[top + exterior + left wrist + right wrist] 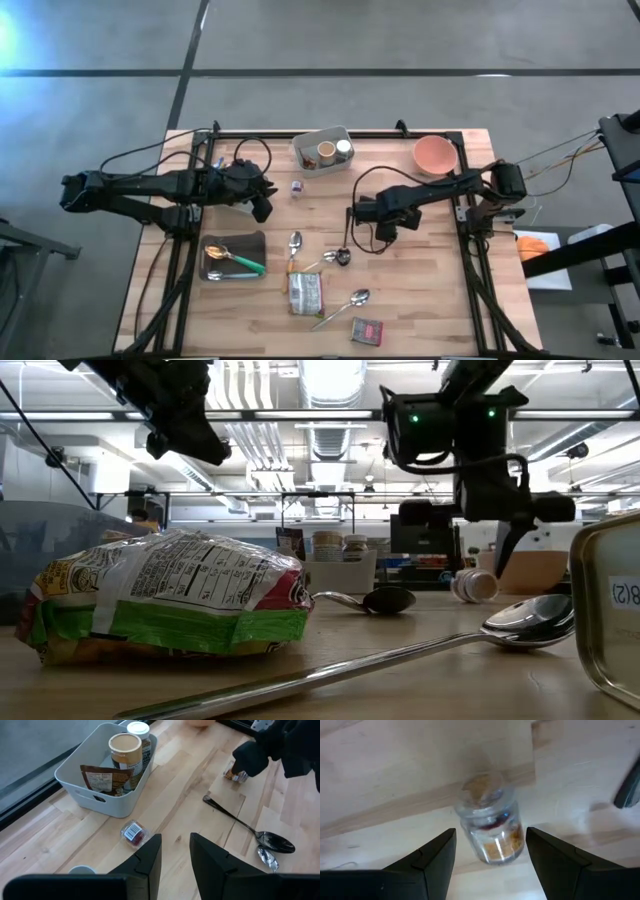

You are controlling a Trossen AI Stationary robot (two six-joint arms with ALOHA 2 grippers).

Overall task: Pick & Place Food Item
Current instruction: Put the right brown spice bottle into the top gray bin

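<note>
progress: early; small glass jar (pixel 490 827) lies on its side on the table (pixel 430 300), not yet gripped
left to do: close on jar, lift, place; destination unclear, possibly white bin (pixel 310 162)
right gripper (pixel 490 857): jaws spread wide either side of jar, not touching, nothing held
left gripper (pixel 175 857): hovers near bin, narrow gap, empty
right wrist view only: jar sits between the fingers
high view: snack packet (pixel 305 293), spoons, pink bowl (pixel 435 154)
</note>
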